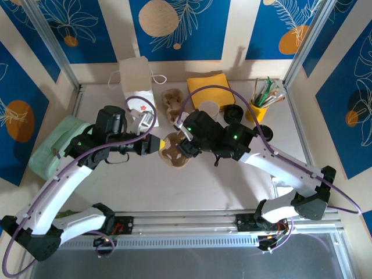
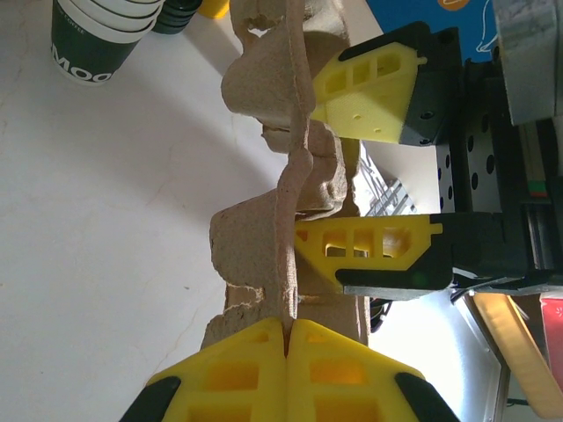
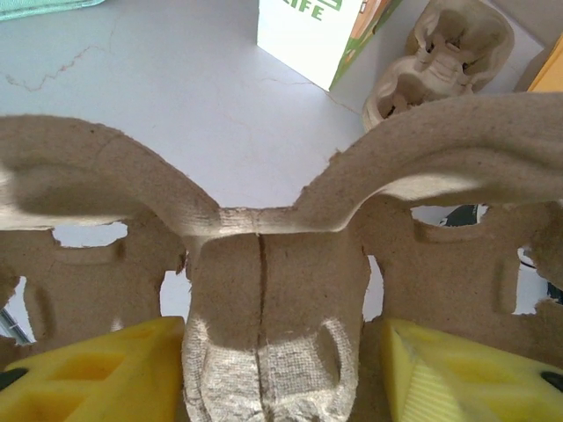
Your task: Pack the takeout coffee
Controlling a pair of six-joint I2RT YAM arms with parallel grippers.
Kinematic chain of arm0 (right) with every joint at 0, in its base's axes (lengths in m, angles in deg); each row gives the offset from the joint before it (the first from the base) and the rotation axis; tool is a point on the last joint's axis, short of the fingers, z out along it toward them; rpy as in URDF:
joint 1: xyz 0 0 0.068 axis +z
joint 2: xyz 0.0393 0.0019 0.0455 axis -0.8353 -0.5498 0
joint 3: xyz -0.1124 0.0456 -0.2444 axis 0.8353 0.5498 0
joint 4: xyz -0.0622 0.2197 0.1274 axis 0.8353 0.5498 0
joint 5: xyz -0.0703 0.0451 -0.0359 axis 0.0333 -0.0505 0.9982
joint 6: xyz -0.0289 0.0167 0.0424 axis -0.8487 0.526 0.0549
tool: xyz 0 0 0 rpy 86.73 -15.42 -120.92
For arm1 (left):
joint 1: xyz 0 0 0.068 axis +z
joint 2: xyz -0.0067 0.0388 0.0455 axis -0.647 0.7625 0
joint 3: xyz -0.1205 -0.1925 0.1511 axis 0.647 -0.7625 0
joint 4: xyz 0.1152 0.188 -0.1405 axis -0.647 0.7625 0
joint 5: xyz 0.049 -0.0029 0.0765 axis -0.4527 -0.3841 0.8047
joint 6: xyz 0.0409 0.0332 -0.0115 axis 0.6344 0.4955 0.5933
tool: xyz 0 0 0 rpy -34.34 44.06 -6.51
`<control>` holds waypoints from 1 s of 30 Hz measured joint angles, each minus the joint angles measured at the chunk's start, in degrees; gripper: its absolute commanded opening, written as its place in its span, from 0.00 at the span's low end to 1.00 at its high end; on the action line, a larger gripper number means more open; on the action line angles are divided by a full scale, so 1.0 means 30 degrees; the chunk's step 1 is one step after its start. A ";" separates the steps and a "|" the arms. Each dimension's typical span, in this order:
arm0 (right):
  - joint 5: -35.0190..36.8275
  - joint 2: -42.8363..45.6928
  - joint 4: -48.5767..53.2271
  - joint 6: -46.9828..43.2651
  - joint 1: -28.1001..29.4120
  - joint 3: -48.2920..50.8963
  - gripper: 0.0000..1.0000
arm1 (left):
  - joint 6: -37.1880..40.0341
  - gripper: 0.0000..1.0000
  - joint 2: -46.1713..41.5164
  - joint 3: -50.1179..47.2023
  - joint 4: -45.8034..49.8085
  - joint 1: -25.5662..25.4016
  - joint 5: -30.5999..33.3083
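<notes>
A brown cardboard cup carrier (image 1: 174,153) is held above mid-table between both arms. My left gripper (image 1: 156,143) is shut on its thin edge (image 2: 286,338). My right gripper (image 1: 185,145) grips it from the other side, its yellow fingers (image 2: 369,88) clamped on the carrier's centre post (image 3: 268,378). A stack of dark green paper cups with white rims stands at the back of the table, apart from both grippers. Black lids (image 1: 232,113) lie just right of it.
A white paper bag (image 1: 136,81) stands at the back left, with a second carrier (image 1: 172,102) beside it. A yellow cup of straws and sticks (image 1: 258,107) is at the back right, an orange napkin (image 1: 209,86) left of the cup, and a green cloth (image 1: 58,145) at the left edge.
</notes>
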 measured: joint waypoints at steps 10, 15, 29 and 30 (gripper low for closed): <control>-0.0131 0.0007 -0.0168 -0.0007 -0.0036 0.0015 0.48 | -0.0335 0.00 0.0000 -0.0087 -0.0291 0.0000 -0.0015; -0.0219 0.0029 -0.0255 -0.0015 -0.0087 0.0058 0.45 | -0.0474 0.00 0.0000 -0.0087 -0.0423 0.0000 -0.0022; -0.0561 0.0073 -0.0262 -0.0015 -0.0503 0.0233 0.44 | -0.0772 0.54 0.0058 0.0765 0.0226 0.0291 0.1698; -0.0561 0.0102 -0.0233 -0.0015 -0.0532 0.0306 0.44 | -0.0758 0.55 0.0102 0.1151 0.0466 0.0525 0.2069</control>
